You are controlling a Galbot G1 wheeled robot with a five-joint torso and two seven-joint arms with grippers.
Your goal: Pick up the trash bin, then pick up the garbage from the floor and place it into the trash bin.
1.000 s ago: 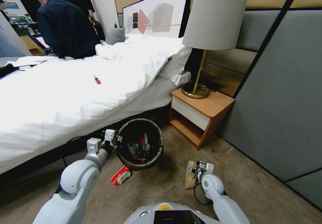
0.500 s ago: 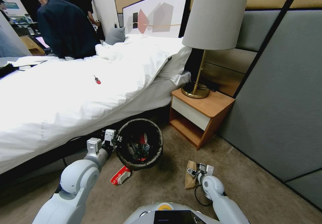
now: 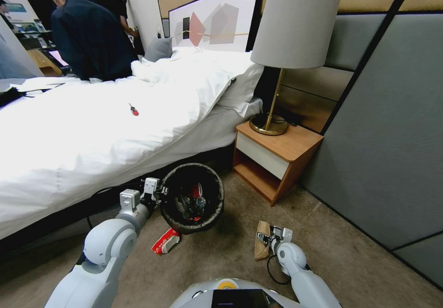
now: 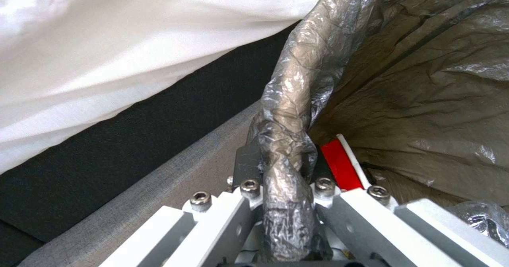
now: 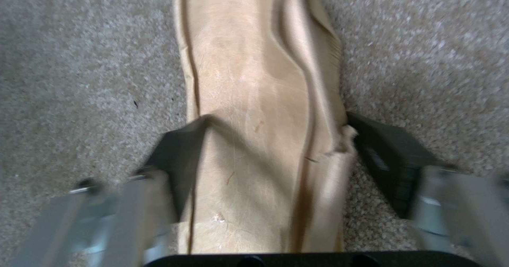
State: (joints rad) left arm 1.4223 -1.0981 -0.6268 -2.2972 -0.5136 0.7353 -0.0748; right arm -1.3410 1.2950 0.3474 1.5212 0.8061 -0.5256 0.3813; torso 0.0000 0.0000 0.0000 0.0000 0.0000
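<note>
The right end effector (image 5: pixel 265 147) straddles the flat brown paper bag (image 5: pixel 254 100) on the floor (image 3: pixel 221 257), fingers apart; its long axis runs toward twelve o'clock. The left end effector (image 4: pixel 281 171), clamped on the trash bin (image 3: pixel 191 197) rim, holds it at ten o'clock.

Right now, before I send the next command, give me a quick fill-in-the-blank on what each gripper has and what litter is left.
1. The left gripper is shut on the ____ of the trash bin.
2. The right gripper straddles the brown ____ on the floor, fingers open.
3. The red-and-white packet lies on the floor beside the ____.

Missing words: rim; paper bag; trash bin
</note>
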